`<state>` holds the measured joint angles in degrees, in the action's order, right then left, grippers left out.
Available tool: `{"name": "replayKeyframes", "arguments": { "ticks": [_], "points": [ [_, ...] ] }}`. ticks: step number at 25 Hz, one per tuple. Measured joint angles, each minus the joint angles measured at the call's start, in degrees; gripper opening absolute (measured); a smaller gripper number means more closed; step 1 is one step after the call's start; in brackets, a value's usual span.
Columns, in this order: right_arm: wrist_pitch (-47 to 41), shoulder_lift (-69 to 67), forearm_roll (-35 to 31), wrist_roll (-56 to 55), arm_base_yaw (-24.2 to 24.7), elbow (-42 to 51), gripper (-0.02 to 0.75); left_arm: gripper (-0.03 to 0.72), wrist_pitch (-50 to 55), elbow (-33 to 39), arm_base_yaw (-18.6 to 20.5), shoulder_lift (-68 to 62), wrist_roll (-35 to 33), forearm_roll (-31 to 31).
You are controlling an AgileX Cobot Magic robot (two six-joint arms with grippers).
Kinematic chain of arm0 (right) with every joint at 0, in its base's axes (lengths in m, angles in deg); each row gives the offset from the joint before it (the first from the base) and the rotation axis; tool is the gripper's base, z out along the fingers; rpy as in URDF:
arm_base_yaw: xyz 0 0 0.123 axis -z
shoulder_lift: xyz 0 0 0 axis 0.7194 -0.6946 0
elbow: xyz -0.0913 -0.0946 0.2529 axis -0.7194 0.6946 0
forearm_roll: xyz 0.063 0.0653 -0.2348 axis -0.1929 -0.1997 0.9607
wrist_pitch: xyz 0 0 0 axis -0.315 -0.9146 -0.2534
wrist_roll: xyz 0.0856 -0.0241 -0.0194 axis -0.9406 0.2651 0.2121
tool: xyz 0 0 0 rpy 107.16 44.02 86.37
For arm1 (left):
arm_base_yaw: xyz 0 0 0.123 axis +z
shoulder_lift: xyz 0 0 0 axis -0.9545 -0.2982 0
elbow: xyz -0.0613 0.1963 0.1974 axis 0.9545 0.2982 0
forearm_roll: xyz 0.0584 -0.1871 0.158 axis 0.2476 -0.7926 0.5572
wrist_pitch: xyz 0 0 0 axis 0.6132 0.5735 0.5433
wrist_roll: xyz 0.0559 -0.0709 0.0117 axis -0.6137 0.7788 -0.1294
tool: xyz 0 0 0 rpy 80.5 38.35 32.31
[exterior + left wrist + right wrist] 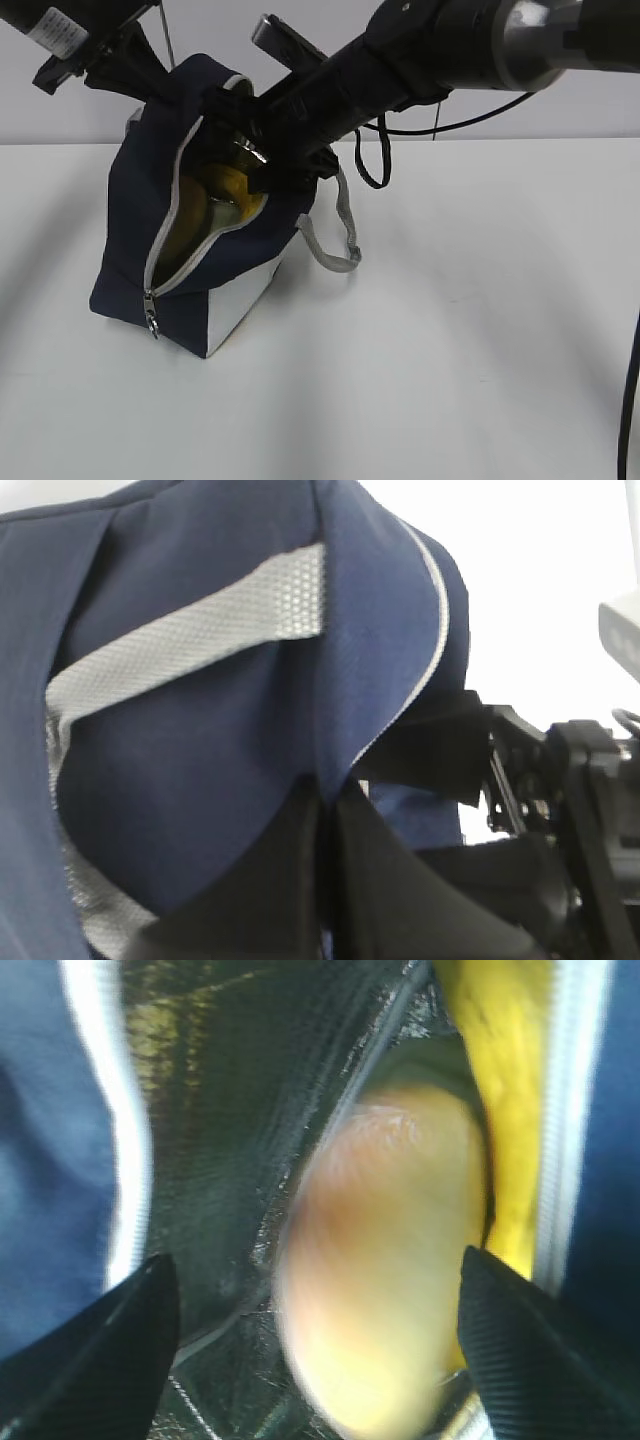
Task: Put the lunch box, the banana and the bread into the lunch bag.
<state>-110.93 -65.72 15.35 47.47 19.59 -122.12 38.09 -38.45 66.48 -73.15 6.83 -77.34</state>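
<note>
White tabletop (450,350) w/ a pale wall behind; the lunch bag (135,250) is stood on it at left, zipper open. Its rear top fabric is pinched by the left gripper (325,880), jaws closed on the cloth beside the grey strap (190,640), so the mouth is held up. The right gripper (320,1350) is pushed down into the opening, jaws spread wide, nothing clamped. The bread (385,1260) is seen directly below and between the fingertips, blurred, apparently loose inside the bag; its long axis runs roughly along the view's up-down line, approx. parallel to the banana (505,1090) lying against the zipper edge on one side. Right arm is clearly the nearer one. Lunch box can't be made out. No brand or readable writing is visible.
</note>
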Motion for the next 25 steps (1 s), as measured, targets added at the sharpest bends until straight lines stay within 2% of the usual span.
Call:
{"name": "replayKeyframes", "arguments": {
  "ticks": [3,8,16,21,25],
  "points": [
    [-2.54,0.00,1.46,0.08,0.00,-2.27,0.645,-0.001,0.00,0.00,0.00,0.00,0.00,0.00],
    [-11.27,0.00,8.23,-0.85,0.12,-8.18,0.605,-0.001,0.00,0.00,0.00,0.00,0.00,0.00],
    [-25.56,0.29,26.58,-9.71,0.58,-14.13,0.571,-0.001,0.00,0.00,0.00,0.00,0.00,0.05],
    [-28.81,3.58,36.61,-17.11,0.58,-14.26,0.570,-0.001,0.00,0.00,0.00,0.00,0.00,0.05],
    [-29.74,6.25,38.65,-18.65,0.63,-14.39,0.569,-0.001,0.00,0.00,0.00,0.00,0.00,0.09]
  ]
}}
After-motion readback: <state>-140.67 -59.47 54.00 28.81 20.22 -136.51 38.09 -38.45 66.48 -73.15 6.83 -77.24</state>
